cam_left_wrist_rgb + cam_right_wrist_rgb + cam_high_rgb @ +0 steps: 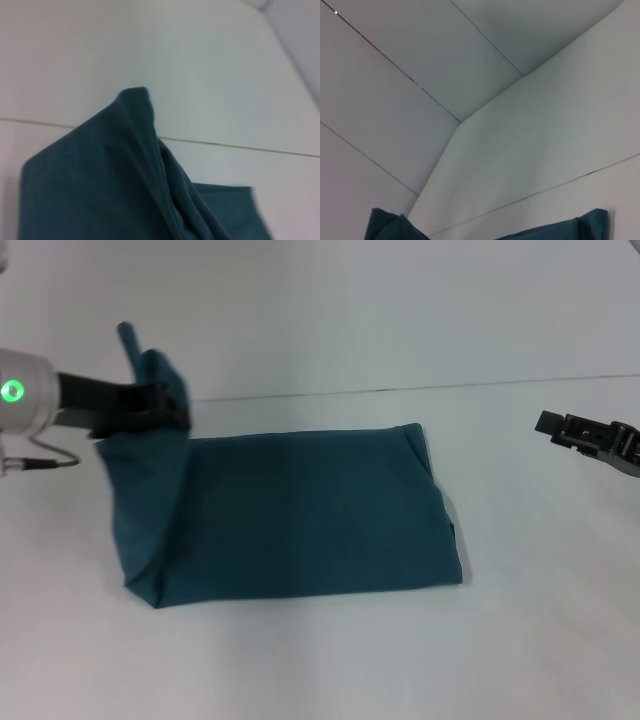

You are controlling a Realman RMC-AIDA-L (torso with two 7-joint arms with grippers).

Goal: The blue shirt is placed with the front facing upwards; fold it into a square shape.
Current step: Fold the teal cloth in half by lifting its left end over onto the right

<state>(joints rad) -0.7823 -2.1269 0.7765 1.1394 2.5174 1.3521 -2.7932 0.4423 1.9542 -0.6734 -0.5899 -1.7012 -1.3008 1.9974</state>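
**Left gripper lifts one end of the folded shirt**

The shirt [300, 515] lies on the white table [330, 660], folded into a long band that runs across the middle of the surface, nearer the left edge than the right. No lettering or collar shows; only plain teal-blue cloth faces up. Its right end lies flat, with a small crease at the far right corner. Its left end is raised off the table: the cloth rises from the near left corner of the band in a slanted sheet up to the left gripper [165, 400].

The left gripper comes in from the left edge and is above the table at the band's far left corner. Its dark fingers are closed tight on a bunch of the cloth, and a narrow tip of fabric sticks up past them. In the left wrist view the shirt [115, 175] fills the lower part of the frame as a peaked fold with deep creases, the table behind it.

The right gripper [590, 435] is near the right edge of the table, well apart from the shirt and holding nothing. I cannot tell how far its fingers are parted. The right wrist view catches only two bits of the shirt [570, 230], at the frame's edge.
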